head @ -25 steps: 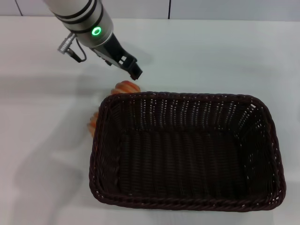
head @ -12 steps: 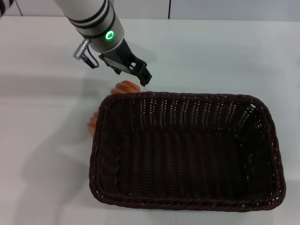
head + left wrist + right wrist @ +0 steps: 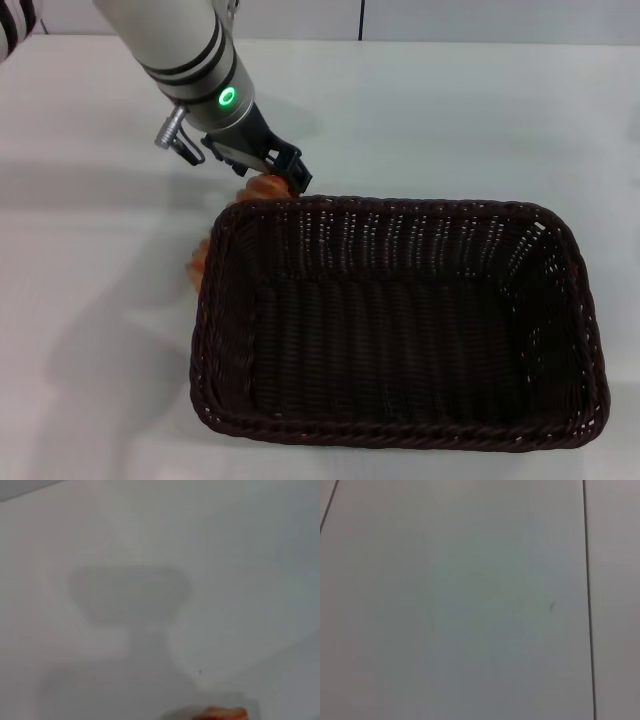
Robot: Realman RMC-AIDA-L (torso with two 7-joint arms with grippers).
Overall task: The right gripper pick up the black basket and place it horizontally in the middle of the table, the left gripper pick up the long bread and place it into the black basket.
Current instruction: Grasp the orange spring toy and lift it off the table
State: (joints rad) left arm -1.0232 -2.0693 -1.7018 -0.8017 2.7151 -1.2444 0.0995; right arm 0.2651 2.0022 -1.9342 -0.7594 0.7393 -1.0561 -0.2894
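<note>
The black basket (image 3: 400,330) lies lengthwise on the white table (image 3: 460,120), open side up and empty. The long bread (image 3: 263,188) lies outside it, against the far left corner. Its orange ridged ends show above the rim and beside the left wall; the rest is hidden by the basket. A sliver of the long bread shows in the left wrist view (image 3: 216,713). My left gripper (image 3: 273,177) is down at the bread's far end, open, with its fingers at either side of it. The right gripper is out of view.
The basket's braided rim (image 3: 215,250) stands right beside the bread and the left gripper. White table stretches to the left (image 3: 90,300) and behind. The right wrist view shows only a plain white surface (image 3: 470,600).
My left gripper has swung right and then come down and back onto the bread's far end. The basket and the bread have not moved.
</note>
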